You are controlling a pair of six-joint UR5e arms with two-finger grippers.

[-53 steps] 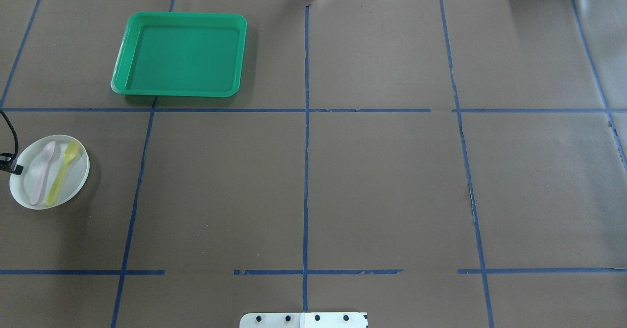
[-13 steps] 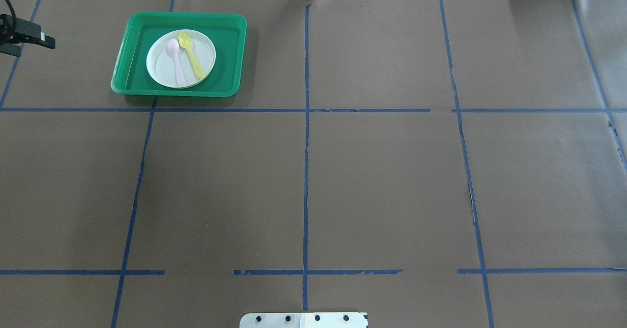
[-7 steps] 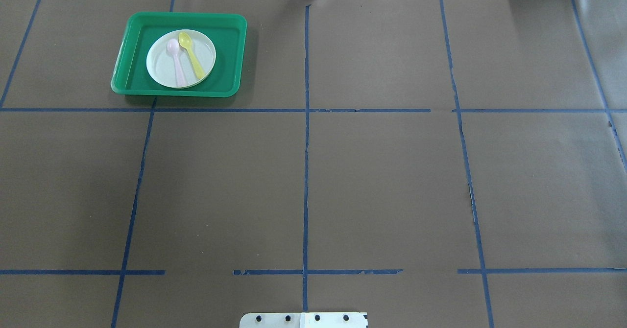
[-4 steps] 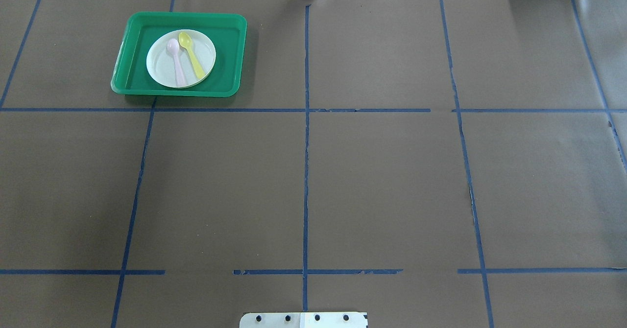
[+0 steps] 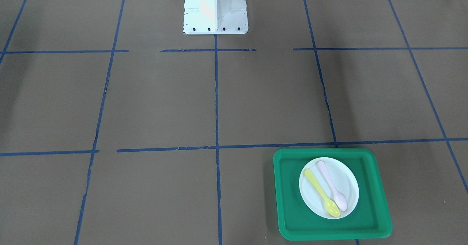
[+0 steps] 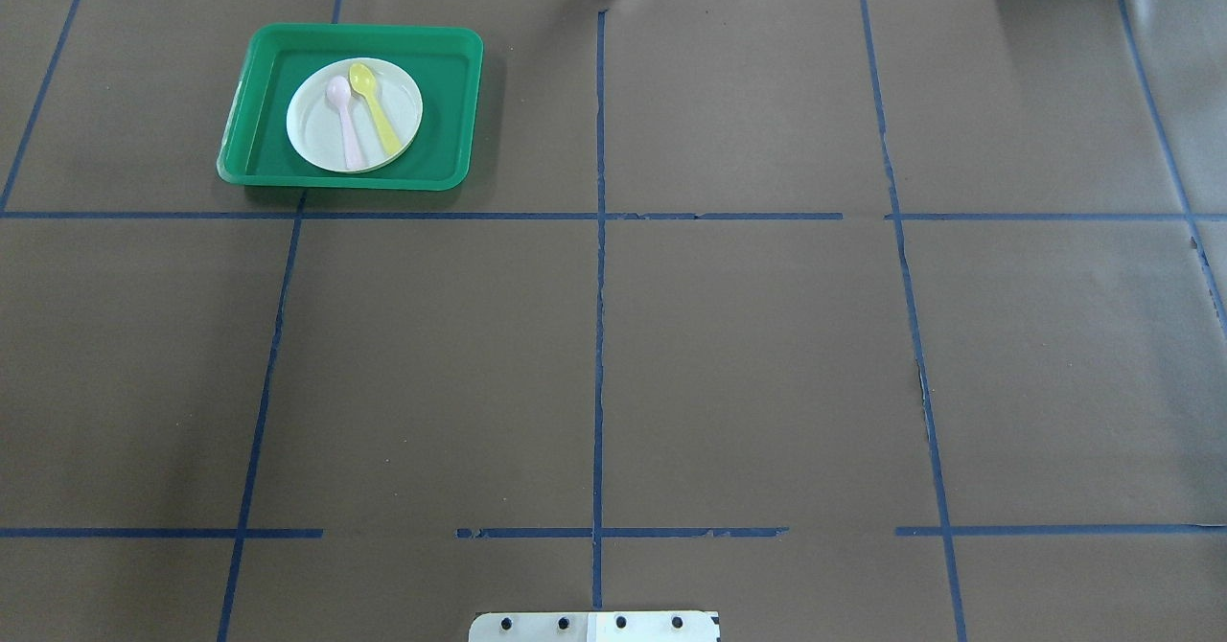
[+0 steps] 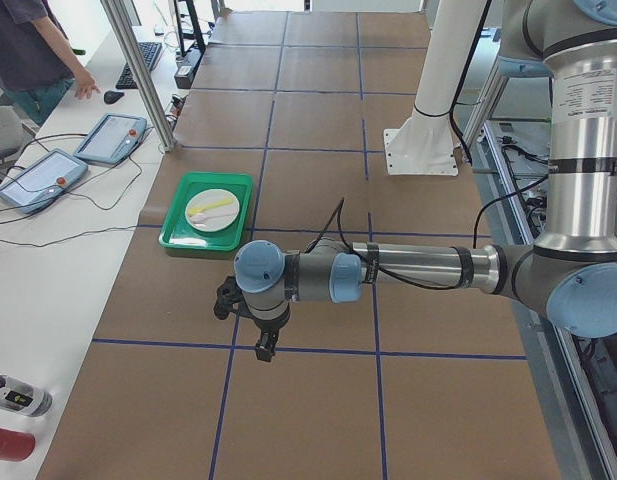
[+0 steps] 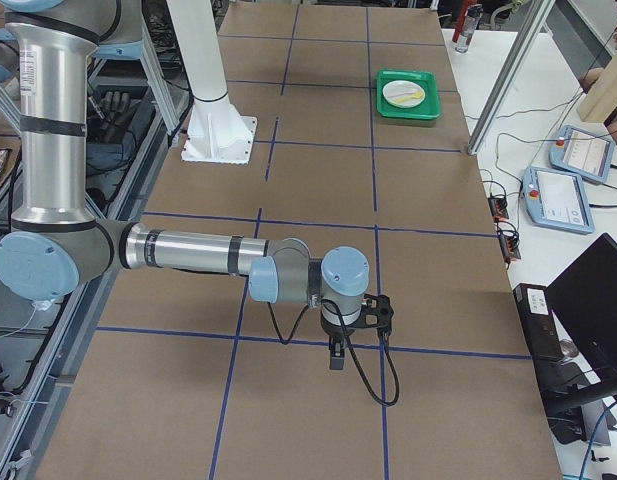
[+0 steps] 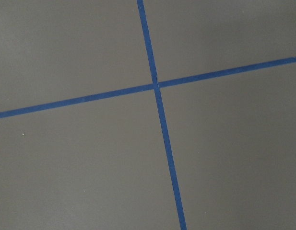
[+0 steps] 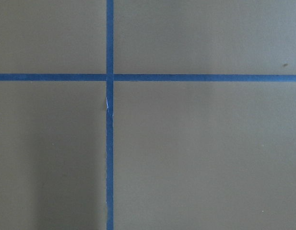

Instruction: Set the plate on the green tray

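Note:
The white plate (image 6: 312,132) lies flat inside the green tray (image 6: 446,96) at the far left of the table, with a pink spoon (image 6: 343,120) and a yellow spoon (image 6: 376,110) on it. The front view shows the plate (image 5: 349,182) in the tray (image 5: 373,215) too. My left gripper (image 7: 263,345) shows only in the exterior left view, above bare table well short of the tray (image 7: 178,240). My right gripper (image 8: 335,355) shows only in the exterior right view, far from the tray (image 8: 408,112). I cannot tell whether either is open or shut.
The robot's white base (image 5: 215,9) stands at the table's near middle edge. Blue tape lines grid the brown table. A metal post (image 7: 138,70), two tablets (image 7: 110,136) and a person (image 7: 33,45) are on the far side beyond the tray.
The plate with both spoons went from the table's left edge into the tray. The left gripper then drew off the overhead view's left edge. Nothing has moved in the last second.

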